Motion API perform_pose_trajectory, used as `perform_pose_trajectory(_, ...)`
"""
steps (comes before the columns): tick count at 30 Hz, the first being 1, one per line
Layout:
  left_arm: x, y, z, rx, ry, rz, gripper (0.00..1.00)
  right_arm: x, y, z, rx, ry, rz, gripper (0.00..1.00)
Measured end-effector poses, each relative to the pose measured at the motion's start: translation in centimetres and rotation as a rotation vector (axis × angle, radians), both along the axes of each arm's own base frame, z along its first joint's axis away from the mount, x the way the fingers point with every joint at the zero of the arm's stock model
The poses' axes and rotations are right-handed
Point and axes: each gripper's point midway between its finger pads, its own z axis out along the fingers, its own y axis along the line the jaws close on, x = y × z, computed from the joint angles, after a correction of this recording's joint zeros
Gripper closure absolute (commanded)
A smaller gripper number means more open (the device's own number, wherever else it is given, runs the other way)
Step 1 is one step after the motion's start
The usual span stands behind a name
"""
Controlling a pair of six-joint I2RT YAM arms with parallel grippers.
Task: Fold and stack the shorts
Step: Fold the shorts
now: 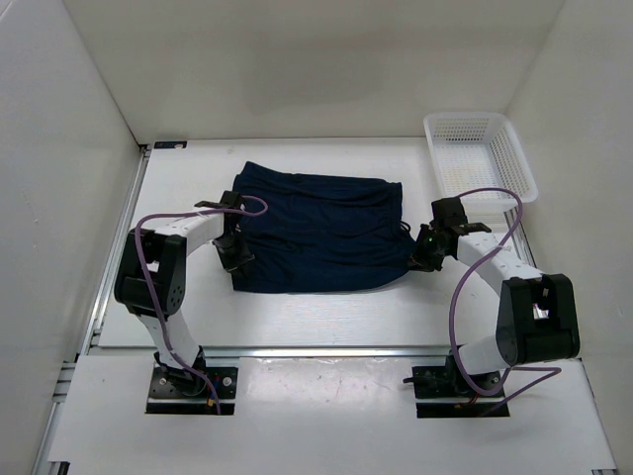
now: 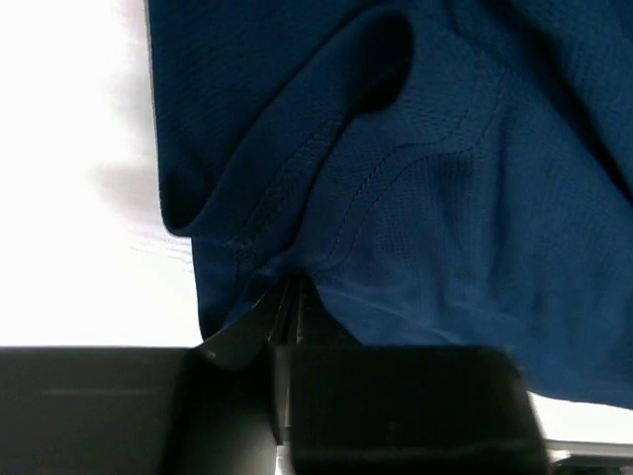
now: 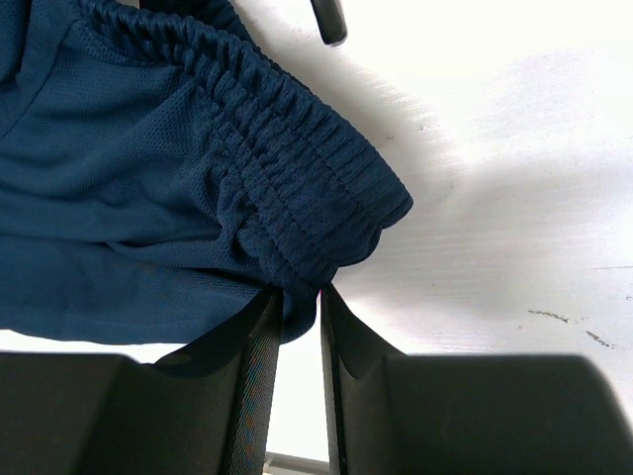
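The dark navy shorts lie spread across the middle of the white table, waistband to the right. My left gripper sits at their left edge, shut on the stitched leg hem. My right gripper is at the right edge, part open at the gathered elastic waistband. In the right wrist view the waistband corner lifts slightly off the table.
A white plastic basket stands at the back right corner, just beyond my right arm. White walls close in the table on the left, back and right. Purple cables loop beside both arms.
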Motion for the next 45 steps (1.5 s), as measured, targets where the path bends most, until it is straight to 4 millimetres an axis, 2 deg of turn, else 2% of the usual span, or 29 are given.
perform_pose_trajectory(6, 0.1, 0.1, -0.2, 0.008, -0.003, 0.003, 0.9, 0.0, 0.0, 0.0, 0.0, 0.0, 0.0, 0.73)
perform_pose_trajectory(10, -0.4, 0.4, 0.5, 0.015, -0.028, 0.011, 0.9, 0.0, 0.0, 0.1, 0.0, -0.002, 0.0, 0.72)
perform_pose_trajectory(17, -0.9, 0.8, 6.1, -0.014, -0.197, 0.038, 0.9, 0.1, 0.0, 0.7, 0.001, -0.024, 0.003, 0.72)
perform_pose_trajectory(20, -1.4, 0.9, 6.9, -0.023, -0.223, 0.043, 0.9, 0.1, -0.1, 0.9, 0.001, -0.03, 0.002, 0.72)
perform_pose_trajectory(21, -1.6, 0.9, 6.7, -0.021, -0.216, 0.043, 0.71, 0.1, -0.1, 0.9, -0.001, -0.03, 0.002, 0.72)
perform_pose_trajectory(23, -1.9, 0.8, 6.0, -0.016, -0.185, 0.036, 0.5, 0.1, -0.1, 0.8, -0.001, -0.03, 0.001, 0.72)
perform_pose_trajectory(24, -1.9, 0.7, 5.4, -0.013, -0.165, 0.038, 0.42, 0.1, -0.1, 0.8, -0.002, -0.03, 0.001, 0.72)
perform_pose_trajectory(26, -1.8, 0.6, 4.0, 0.001, -0.117, 0.028, 0.35, 0.1, -0.1, 0.8, -0.002, -0.03, 0.001, 0.72)
perform_pose_trajectory(31, -1.0, 0.3, 0.5, 0.033, -0.019, 0.019, 0.38, 0.1, -0.1, 0.8, -0.001, -0.03, 0.001, 0.72)
perform_pose_trajectory(34, -0.5, 0.1, -0.3, 0.041, -0.001, 0.015, 0.49, 0.1, -0.1, 0.8, -0.001, -0.029, 0.001, 0.72)
perform_pose_trajectory(35, -0.3, 0.0, -0.3, 0.041, -0.006, 0.012, 0.54, 0.1, -0.1, 0.8, -0.001, -0.029, 0.001, 0.72)
perform_pose_trajectory(36, 0.0, -0.1, -0.2, 0.038, -0.014, 0.011, 0.68, 0.1, -0.1, 0.8, -0.001, -0.029, 0.001, 0.72)
perform_pose_trajectory(40, 0.5, -0.6, -0.1, 0.033, -0.034, 0.004, 0.85, 0.1, -0.1, 0.8, -0.001, -0.029, 0.001, 0.72)
perform_pose_trajectory(42, 0.5, -0.7, -0.1, 0.032, -0.036, 0.0, 0.85, 0.1, -0.1, 0.8, -0.001, -0.029, 0.001, 0.72)
perform_pose_trajectory(43, 0.5, -0.7, 0.0, 0.032, -0.037, -0.001, 0.82, 0.1, -0.1, 0.8, -0.001, -0.029, 0.001, 0.72)
perform_pose_trajectory(45, 0.5, -0.7, 0.1, 0.031, -0.043, -0.002, 0.63, 0.1, -0.1, 0.8, -0.001, -0.029, 0.001, 0.72)
